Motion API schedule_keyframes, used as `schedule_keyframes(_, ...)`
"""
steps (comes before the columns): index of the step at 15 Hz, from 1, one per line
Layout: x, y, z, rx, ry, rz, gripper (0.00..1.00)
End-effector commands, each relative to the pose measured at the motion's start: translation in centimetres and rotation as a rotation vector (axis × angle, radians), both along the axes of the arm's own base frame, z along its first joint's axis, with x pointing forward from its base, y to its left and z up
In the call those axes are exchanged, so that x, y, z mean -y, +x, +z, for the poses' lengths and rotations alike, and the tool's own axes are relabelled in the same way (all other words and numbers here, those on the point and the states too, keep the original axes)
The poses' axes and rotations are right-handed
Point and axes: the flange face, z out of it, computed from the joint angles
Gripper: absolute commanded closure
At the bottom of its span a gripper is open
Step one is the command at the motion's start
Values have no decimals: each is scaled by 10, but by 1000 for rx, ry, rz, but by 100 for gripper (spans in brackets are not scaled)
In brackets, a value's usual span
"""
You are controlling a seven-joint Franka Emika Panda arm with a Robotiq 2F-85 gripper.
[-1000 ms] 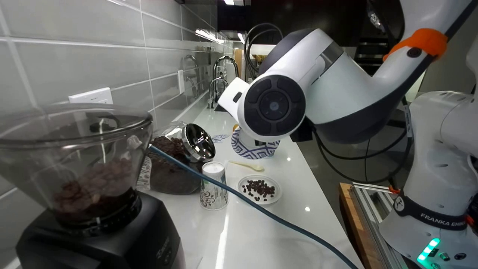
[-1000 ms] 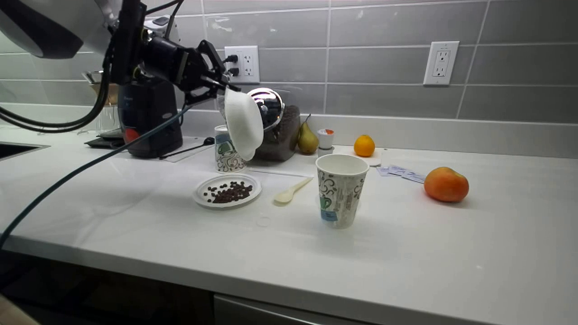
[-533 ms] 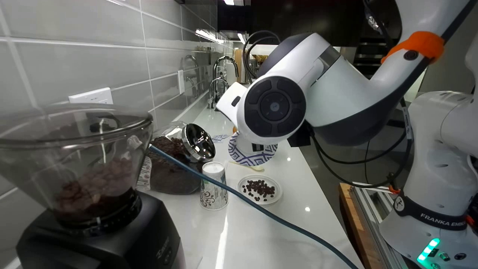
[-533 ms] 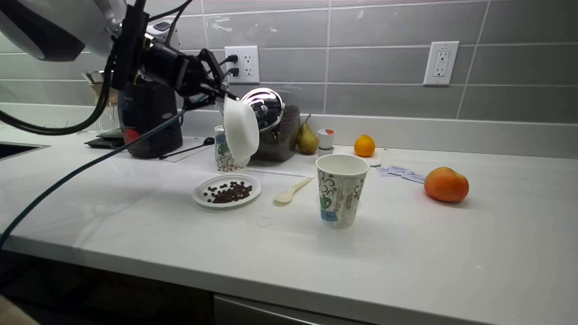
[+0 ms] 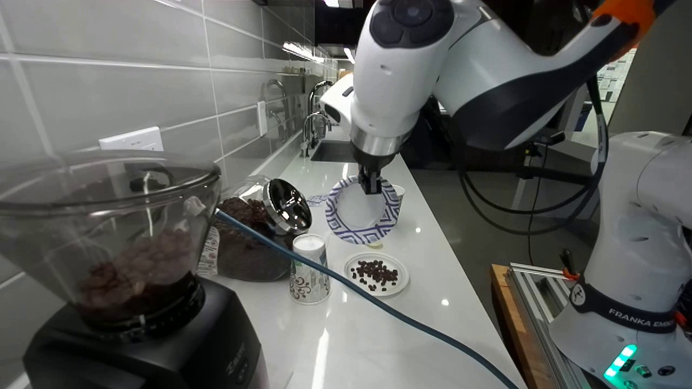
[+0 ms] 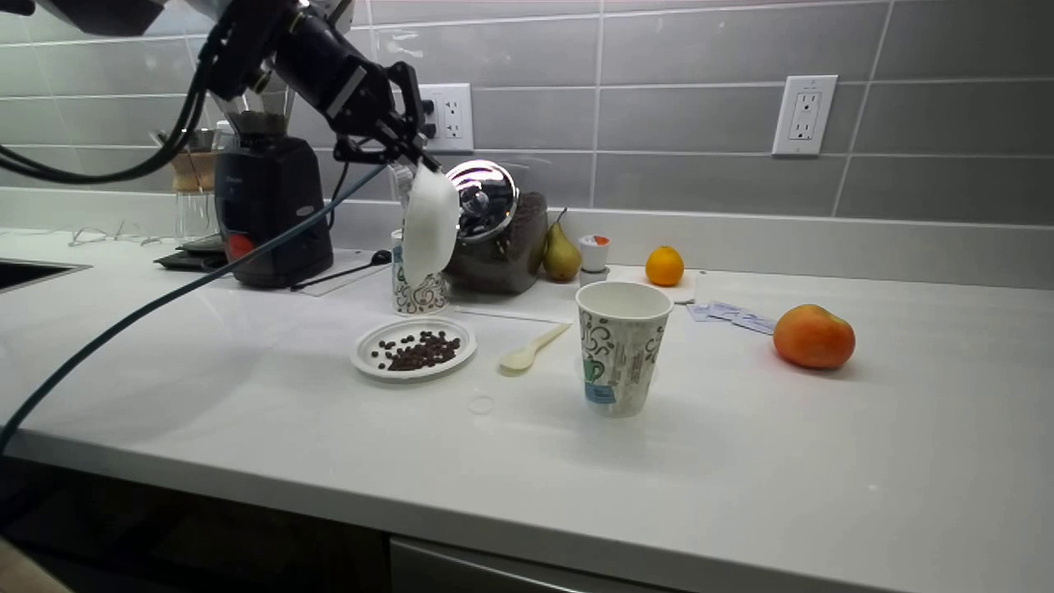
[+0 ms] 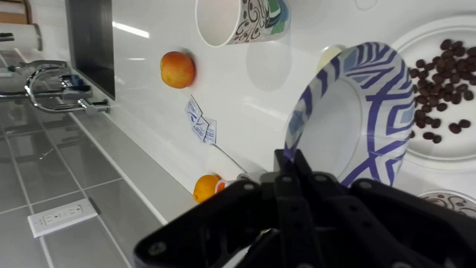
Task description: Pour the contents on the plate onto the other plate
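Wrist view: rim grasp on the patterned plate (image 7: 386,89). The end effector (image 7: 290,158) is narrow, with the plate's edge pinched between its tips; the plate hangs steeply tilted above the counter (image 6: 741,445), apart from the plain plate (image 7: 457,145). Its visible face carries none of the dark beans (image 6: 420,354); these lie in a loose heap on the plain plate, which rests flat. Pouring is therefore judged complete, with only the setting down of the emptied plate remaining.

Handling (inferred): the patterned plate appears to be coated paper, hence light, thin and springy, unlikely to break but liable to crease under a hard squeeze. Its glossy surface probably gives little friction, so a single small contact at the edge may let it swivel during quick motion. The flared rim is the proper place of hold, one fingertip on each face, reaching inward far enough to resist twisting. The plain plate looks equally light; a knock could slide it and scatter the beans, which seem hard and prone to roll. An upturned cup (image 5: 307,278) stands just beside it, also easily tipped; any lowering path should pass clear of both.
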Motion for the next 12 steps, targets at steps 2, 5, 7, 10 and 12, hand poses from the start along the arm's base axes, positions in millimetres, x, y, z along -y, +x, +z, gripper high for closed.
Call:
schedule_keyframes(2,37,-25,33,-6,191,10,99)
schedule_keyframes(5,62,-32,45,7,340,20,99)
schedule_keyframes(7,82,-36,53,46,440,16,99)
schedule_keyframes(10,125,-41,56,107,591,-55,99)
schedule_keyframes(12,122,-32,55,89,558,-69,97)
